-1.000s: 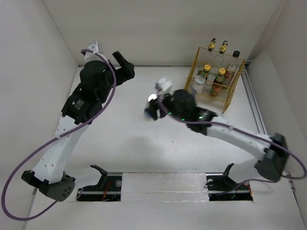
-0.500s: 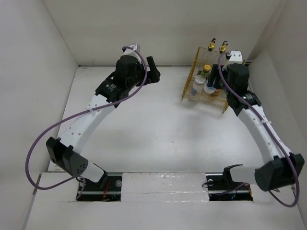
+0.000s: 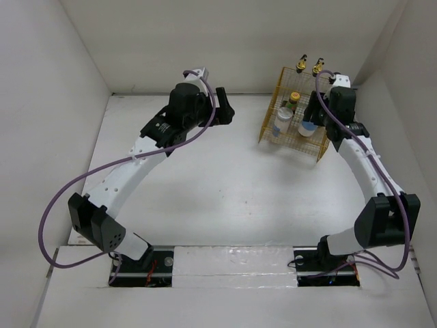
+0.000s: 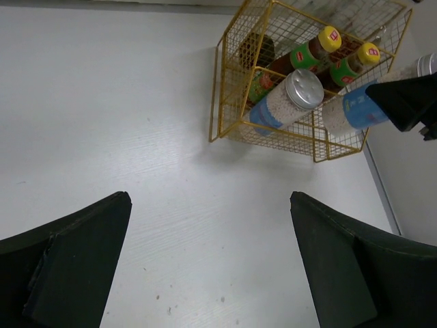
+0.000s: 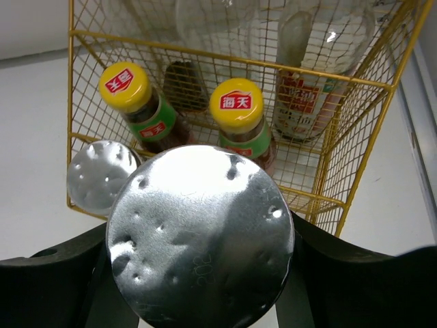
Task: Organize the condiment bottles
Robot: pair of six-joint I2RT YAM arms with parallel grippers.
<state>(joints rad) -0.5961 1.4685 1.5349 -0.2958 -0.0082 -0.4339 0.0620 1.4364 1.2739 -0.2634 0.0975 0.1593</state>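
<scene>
Since the earlier frame the right gripper (image 3: pixel 315 115) had shifted far to the right, pinching a silver-lidded jar (image 5: pixel 200 236) at the yellow wire basket (image 4: pixel 222 89) in the upper right. The jar's long axis was tilted, lid toward the wrist camera. The left gripper (image 4: pixel 212 266) was spread wide and held nothing. The yellow-capped bottles (image 5: pixel 235 102) read "海天".

A: Silver-lidded jar (image 5: pixel 200 236), right wrist view?
B: Lid only. Body hidden beneath it.
A: Back-row bottles (image 5: pixel 307 89)?
B: Tops cut off at upper edge. From overhead, labels too small to read.
</scene>
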